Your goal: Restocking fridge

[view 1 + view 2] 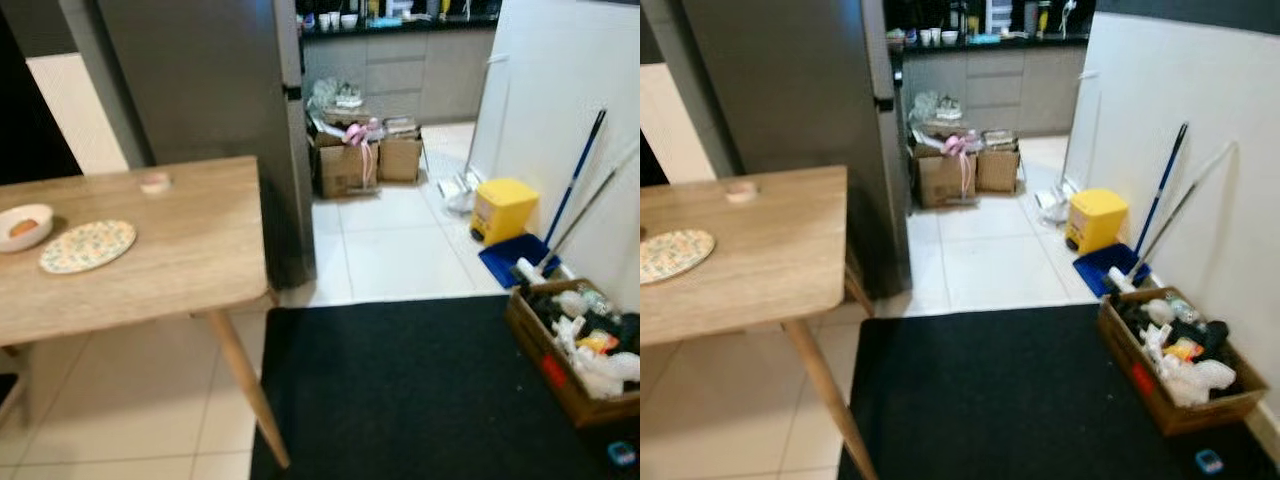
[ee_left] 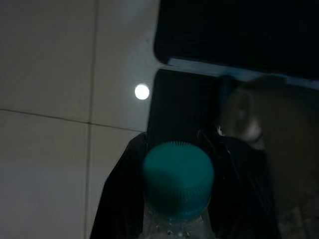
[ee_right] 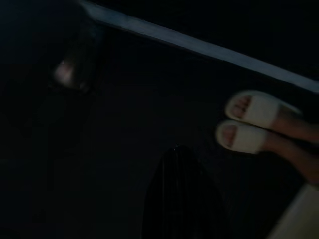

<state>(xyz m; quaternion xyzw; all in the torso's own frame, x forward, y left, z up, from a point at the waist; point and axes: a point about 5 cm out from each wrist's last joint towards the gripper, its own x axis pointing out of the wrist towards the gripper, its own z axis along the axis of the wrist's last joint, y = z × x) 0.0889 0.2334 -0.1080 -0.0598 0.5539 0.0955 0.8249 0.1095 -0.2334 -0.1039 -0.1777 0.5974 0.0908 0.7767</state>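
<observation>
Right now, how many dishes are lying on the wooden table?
2: a white bowl at the table's left edge, holding something orange, and a flat patterned plate just right of it. More may lie beyond the frame.

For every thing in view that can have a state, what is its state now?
Fridge: door shut.
Bottle: green cap on, held between the jaws of the left gripper.
White bowl: on the table, holds something orange.
Patterned plate: bare, beside the bowl.
Yellow bin: lid shut.
Wooden crate: full of assorted items.
Cardboard boxes: open.
</observation>
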